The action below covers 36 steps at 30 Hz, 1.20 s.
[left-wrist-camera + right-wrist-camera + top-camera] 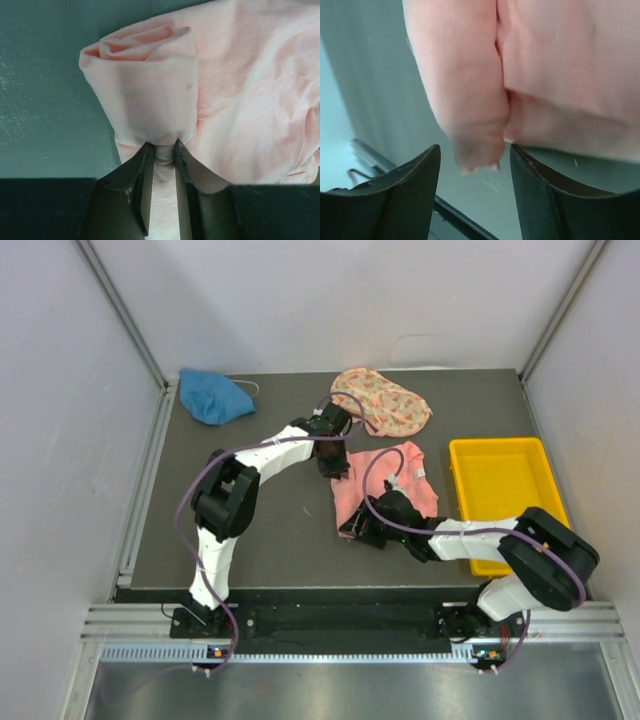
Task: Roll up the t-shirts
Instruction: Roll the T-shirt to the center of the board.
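At the near side of the table (270, 530), the right gripper (475, 148) hangs with its jaws apart on either side of the near tip of the pink t-shirt (240, 100). The shirt lies mid-table, rolled along its left edge and otherwise spread loosely. Neither finger appears to press the cloth.

The risk begins here. With this end free, the soft roll could slacken and uncoil, and a pull from the other end would likely drag the whole shirt sideways rather than turn it. If these jaws close carelessly, they may catch only the outer layer and peel it off the roll. The right arm lies low, stretched leftward across the table.

Farther along the same edge, the left gripper (163, 150) is clamped on a narrow pinch of the rolled cloth, the spiral of folds visible beyond its fingers. So thin a pinch could slip out, or bunch the fabric and leave the roll lopsided. The left arm reaches forward and to the right, elbow raised and wrist tipped down onto the shirt.

A yellow tray (500, 475) sits just right of the shirt. At the back, a floral t-shirt (385, 402) and a blue t-shirt (213, 395) lie crumpled, not yet rolled.
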Each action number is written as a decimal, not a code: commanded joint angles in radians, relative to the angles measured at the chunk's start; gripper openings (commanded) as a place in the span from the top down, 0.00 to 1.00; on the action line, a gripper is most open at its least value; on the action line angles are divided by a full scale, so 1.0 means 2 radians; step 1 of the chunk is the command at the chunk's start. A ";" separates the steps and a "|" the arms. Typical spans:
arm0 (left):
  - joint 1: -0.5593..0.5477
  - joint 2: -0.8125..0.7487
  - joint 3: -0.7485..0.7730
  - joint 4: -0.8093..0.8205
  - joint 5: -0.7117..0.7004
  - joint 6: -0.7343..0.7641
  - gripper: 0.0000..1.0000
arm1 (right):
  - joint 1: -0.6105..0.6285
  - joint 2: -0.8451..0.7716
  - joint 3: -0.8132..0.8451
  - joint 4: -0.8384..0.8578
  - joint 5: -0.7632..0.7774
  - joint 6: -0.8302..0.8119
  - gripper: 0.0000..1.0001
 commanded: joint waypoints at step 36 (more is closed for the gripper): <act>-0.011 0.024 0.042 -0.062 -0.008 0.024 0.73 | 0.209 0.285 0.466 -0.413 0.567 -0.394 0.43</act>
